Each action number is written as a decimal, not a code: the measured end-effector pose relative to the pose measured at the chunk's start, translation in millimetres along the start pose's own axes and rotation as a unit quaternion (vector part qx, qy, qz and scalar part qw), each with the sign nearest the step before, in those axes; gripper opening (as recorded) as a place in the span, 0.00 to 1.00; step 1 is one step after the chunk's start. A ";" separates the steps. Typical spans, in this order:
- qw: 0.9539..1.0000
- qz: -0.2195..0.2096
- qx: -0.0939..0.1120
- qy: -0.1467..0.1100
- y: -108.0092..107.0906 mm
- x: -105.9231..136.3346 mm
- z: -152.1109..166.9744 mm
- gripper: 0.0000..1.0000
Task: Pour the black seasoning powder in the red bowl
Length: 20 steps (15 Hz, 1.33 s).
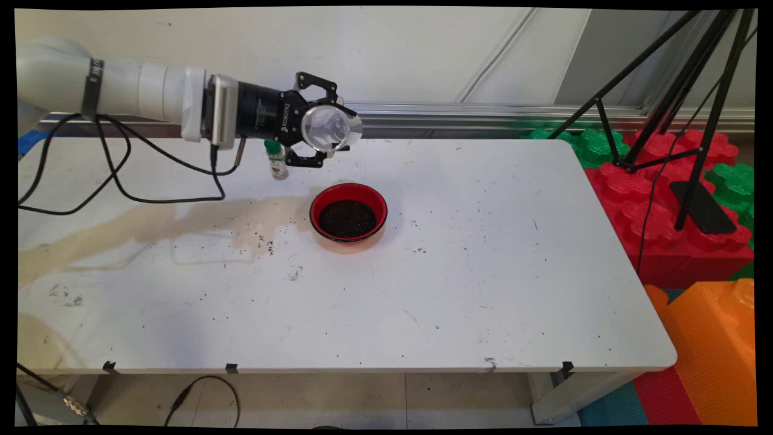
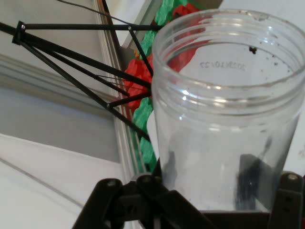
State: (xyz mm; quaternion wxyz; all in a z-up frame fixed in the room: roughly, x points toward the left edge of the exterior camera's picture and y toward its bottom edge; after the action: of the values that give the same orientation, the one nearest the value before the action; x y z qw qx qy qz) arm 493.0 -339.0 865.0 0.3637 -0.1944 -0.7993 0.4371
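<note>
While the arm (image 1: 121, 90) reached level from the left, its gripper (image 1: 320, 130) clasped a clear jar (image 1: 331, 128) on its side, mouth toward the main camera, above the table's (image 1: 483, 290) far side, red bowl (image 1: 348, 218) of dark grains just nearer, green-capped bottle (image 1: 276, 159) beneath the wrist.

The fingers' black linkages show plainly in front of the jar in the hand view, and the jar's base is cut off at the bottom edge. In the main view, the small green-capped bottle (image 1: 277, 160) at the bowl's (image 1: 348, 216) eleven o'clock is partly behind the gripper (image 1: 314, 130), its label too small to read. The tripod (image 1: 676, 90) runs off the top edge.
</note>
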 end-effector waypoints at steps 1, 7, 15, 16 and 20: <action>1.000 -0.019 -0.002 0.005 -1.3 2.1 -2.4 0.00; 0.993 -0.115 -0.019 0.031 -3.4 12.6 -15.4 0.00; 0.971 -0.225 -0.046 0.062 0.5 21.8 -29.0 0.00; 0.969 -0.234 -0.049 0.065 1.3 22.5 -29.9 0.00; 0.953 -0.286 -0.067 0.078 7.9 25.1 -33.8 0.00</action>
State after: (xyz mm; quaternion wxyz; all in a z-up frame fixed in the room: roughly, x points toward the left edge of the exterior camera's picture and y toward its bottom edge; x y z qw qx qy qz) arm 501.8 -300.1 880.6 0.5204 -0.0154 -0.8182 0.2439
